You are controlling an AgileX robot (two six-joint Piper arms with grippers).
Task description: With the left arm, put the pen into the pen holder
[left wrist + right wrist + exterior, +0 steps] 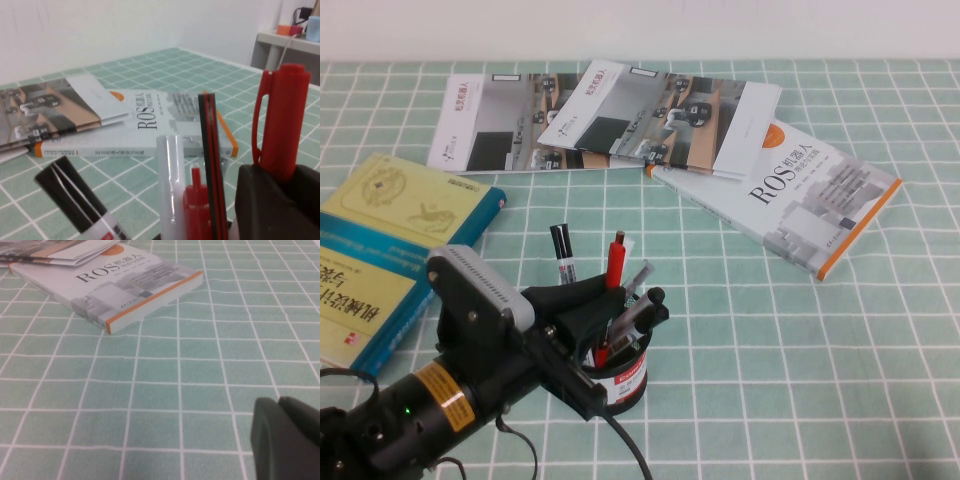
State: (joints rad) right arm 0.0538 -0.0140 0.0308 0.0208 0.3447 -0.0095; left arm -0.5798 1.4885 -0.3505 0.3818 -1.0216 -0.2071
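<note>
The pen stands upright with its red cap up, held between the fingers of my left gripper. Its lower part is hidden behind the fingers, right above or inside the pen holder, a black mesh cup with a white and red label. In the left wrist view the red cap rises from behind a black finger. My left gripper is shut on the pen. My right gripper shows only in the right wrist view, fingers together and empty, low over bare cloth.
The holder also carries a black-capped marker, a thin dark-red pen and a clear pen. A ROS book, brochures and a yellow-teal book lie around on the green checked cloth.
</note>
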